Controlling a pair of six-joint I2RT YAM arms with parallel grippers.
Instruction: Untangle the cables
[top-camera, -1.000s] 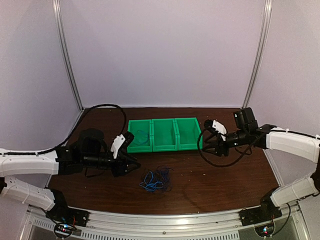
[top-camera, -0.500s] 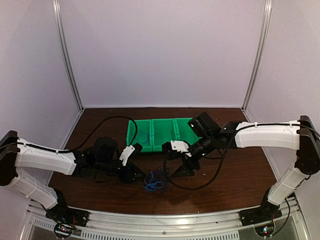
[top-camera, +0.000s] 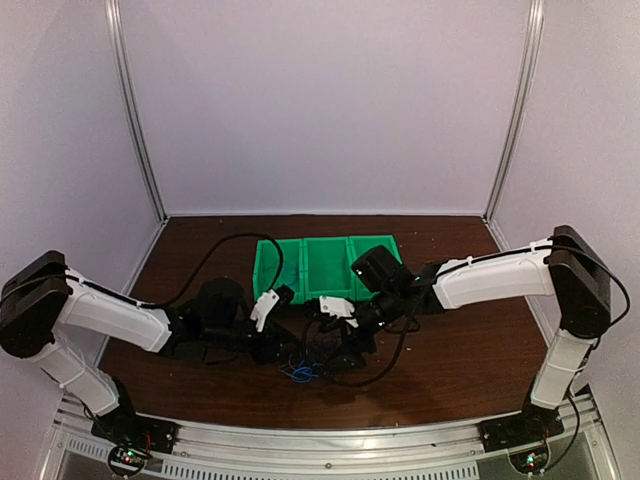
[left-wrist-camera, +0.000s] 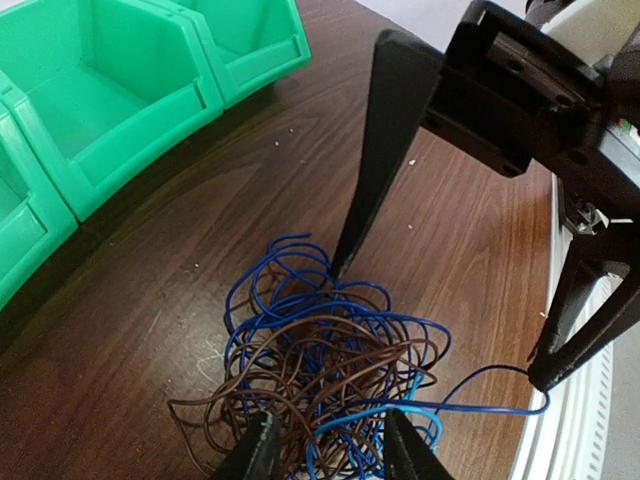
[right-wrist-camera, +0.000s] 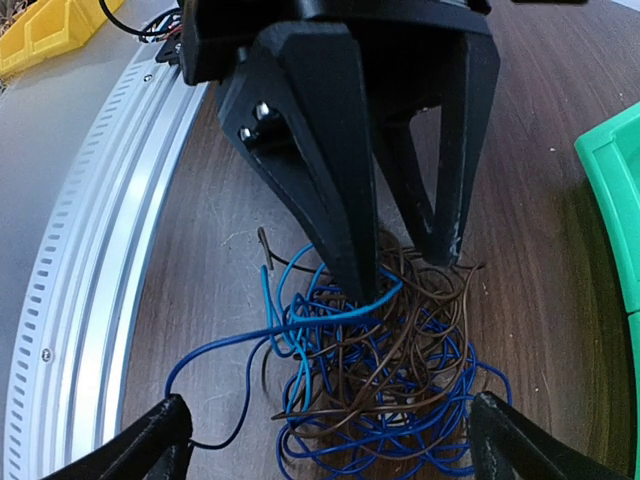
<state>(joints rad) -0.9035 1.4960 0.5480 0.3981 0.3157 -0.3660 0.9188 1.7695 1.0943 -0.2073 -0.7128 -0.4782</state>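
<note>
Early days on the untangle: the cables (left-wrist-camera: 320, 360) are one knotted heap, blue & brown strands mixed. They lie on the tabletop (left-wrist-camera: 150, 290) just in front of the green bins (left-wrist-camera: 120, 110), nothing separated yet. Both arms are down on the heap, so I'd call this the grab-and-part step.

Left gripper (left-wrist-camera: 330, 432): jaws part-spread, tips sunk into one edge of the heap w/ strands between them, no clear pinch. Right gripper (right-wrist-camera: 330, 415): jaws spread wide, straddling the heap from the opp. side. One tip sits right by a stray blue loop (left-wrist-camera: 480, 408) poking out.

Next, prob.: each side nips one strand, blue vs brown, then they draw apart slowly. Too big a bite would just drag the lot.
</note>
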